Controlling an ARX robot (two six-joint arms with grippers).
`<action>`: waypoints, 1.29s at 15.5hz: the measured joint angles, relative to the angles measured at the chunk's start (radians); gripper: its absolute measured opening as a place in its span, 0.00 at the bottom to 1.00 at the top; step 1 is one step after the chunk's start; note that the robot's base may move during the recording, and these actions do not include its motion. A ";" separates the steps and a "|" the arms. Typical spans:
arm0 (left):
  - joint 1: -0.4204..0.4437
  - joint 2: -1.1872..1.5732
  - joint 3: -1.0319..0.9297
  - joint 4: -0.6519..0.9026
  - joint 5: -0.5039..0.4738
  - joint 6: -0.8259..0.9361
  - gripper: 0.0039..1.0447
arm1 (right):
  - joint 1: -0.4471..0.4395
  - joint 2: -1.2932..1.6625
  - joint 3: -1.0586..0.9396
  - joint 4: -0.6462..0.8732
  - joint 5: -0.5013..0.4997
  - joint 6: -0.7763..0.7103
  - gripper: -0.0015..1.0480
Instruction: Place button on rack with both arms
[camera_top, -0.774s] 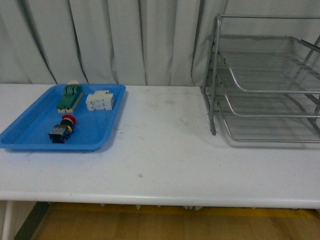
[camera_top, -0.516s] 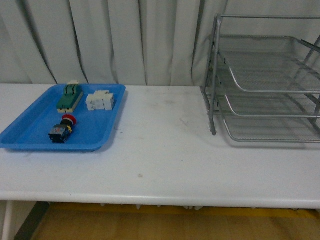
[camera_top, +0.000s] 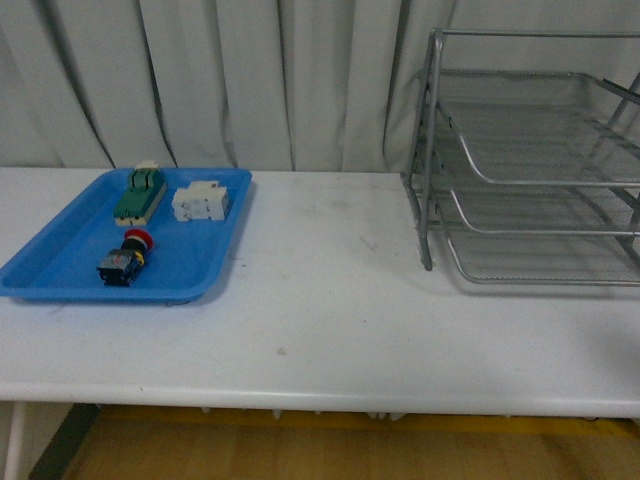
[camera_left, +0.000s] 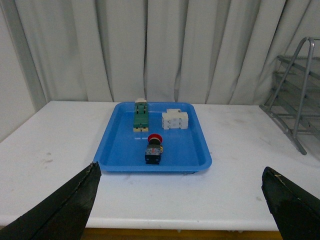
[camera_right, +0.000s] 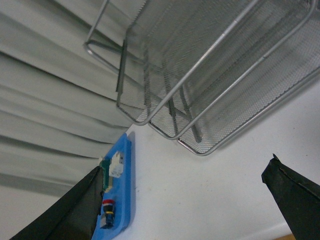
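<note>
**Q:** Start at your left. What holds what?

**A:** On the left of the white table (camera_top: 330, 310) lies a shallow blue tray (camera_top: 50, 281) with three things in it. At its far end sits a green-topped block (camera_top: 139, 195). Just beside that, to the right, is a white terminal block (camera_top: 201, 202). Nearer me, apart from those two, the button (camera_top: 124, 258) lies on its side on the tray floor. Its red cap points toward the curtain (camera_top: 220, 80) and its black-and-blue body toward the near rim.

**Q:** And your hands?

**A:** My left gripper (camera_left: 180, 171) faces the tray from the near side of the table. It is spread wide, with nothing between its dark fingers (camera_left: 60, 210), and the button lies well beyond them. My right gripper (camera_right: 185, 165) is splayed the same way and carries nothing. It looks at the rack, with the tray small in the distance.

**Q:** What stands on the right?

**A:** The rack (camera_top: 530, 170), a silver rod frame with three wire-mesh trays one above another. It stands on the table well apart from the blue tray, with bare tabletop between them.
</note>
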 joint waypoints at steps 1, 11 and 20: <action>0.000 0.000 0.000 0.000 0.000 0.000 0.94 | 0.016 0.197 0.106 0.047 0.019 0.111 0.94; 0.000 0.000 0.000 0.000 0.000 0.000 0.94 | 0.065 0.562 0.443 0.000 0.056 0.235 0.94; 0.000 0.000 0.000 0.000 0.000 0.000 0.94 | 0.098 0.674 0.593 -0.097 0.091 0.225 0.94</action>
